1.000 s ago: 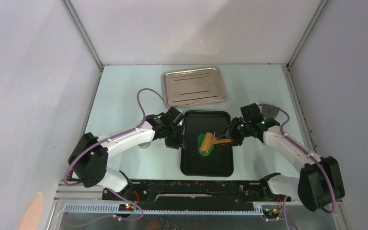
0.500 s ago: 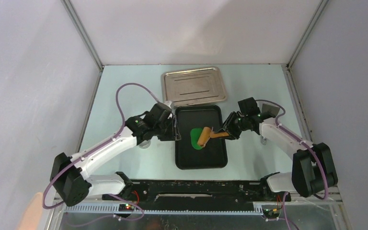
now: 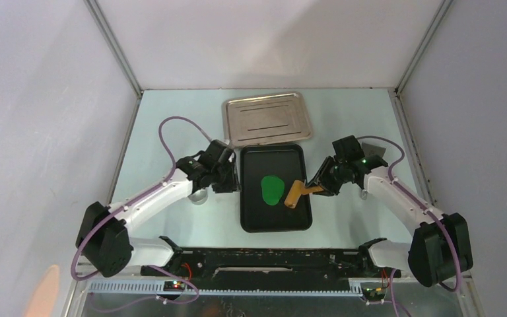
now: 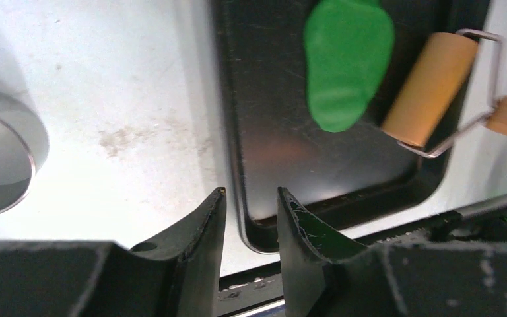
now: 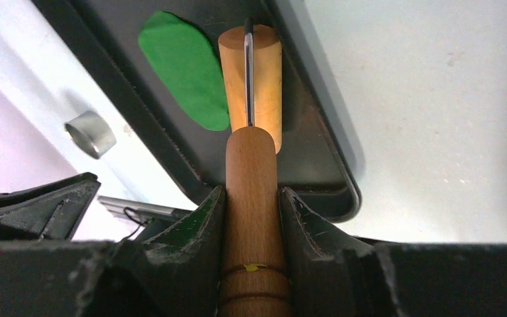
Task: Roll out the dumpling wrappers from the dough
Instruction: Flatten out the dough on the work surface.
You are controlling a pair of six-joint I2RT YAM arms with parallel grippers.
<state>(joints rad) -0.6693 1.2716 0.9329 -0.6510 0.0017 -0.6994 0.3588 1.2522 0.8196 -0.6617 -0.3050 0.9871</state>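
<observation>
Dough [image 5: 185,66] beside roller [image 5: 267,79], ahead of right gripper [image 5: 252,193] jaws clenched on its handle; left gripper [image 4: 249,197] jaws part open at tray [image 4: 224,99] rim. Roll across evenly.

One dough sheet [image 3: 272,189], one roller [image 3: 295,194], two trays: one black tray [image 3: 274,221], one steel tray [image 3: 267,119]; one metal cup [image 4: 0,162].

The left gripper [image 4: 251,193] has its two dark fingers slightly apart at the bottom of the view, astride the left rim of a black tray [image 4: 270,158]. On the tray lies the dough [image 4: 346,63], a flattened green oval, with a wooden roller [image 4: 429,89] just beside it. A round metal cup [image 4: 0,165] sits on the pale table [image 4: 125,86] at far left.
</observation>
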